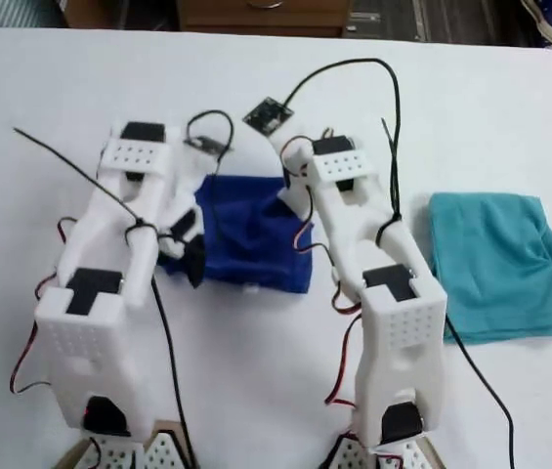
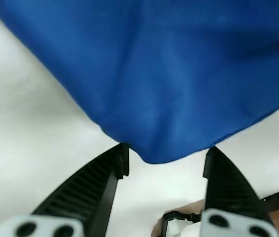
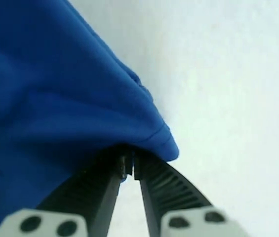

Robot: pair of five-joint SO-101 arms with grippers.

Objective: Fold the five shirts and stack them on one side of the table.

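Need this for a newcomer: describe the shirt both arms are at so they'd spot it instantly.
On the white table, look between the left arm and right arm. The blue shirt lies there, right gripper shut on it; the teal shirt, apart, lies untouched.

We take this place for a small robotics lab or workroom, since a white table (image 1: 256,371) carries the left arm (image 1: 95,293) and the right arm (image 1: 398,313) of white plastic, loose red wires (image 1: 20,357), a bare circuit board (image 1: 268,115), and a wooden cabinet (image 1: 266,15) stands behind.

Plain blue shirt (image 1: 251,244); teal shirt (image 1: 495,264); white table (image 1: 61,78).
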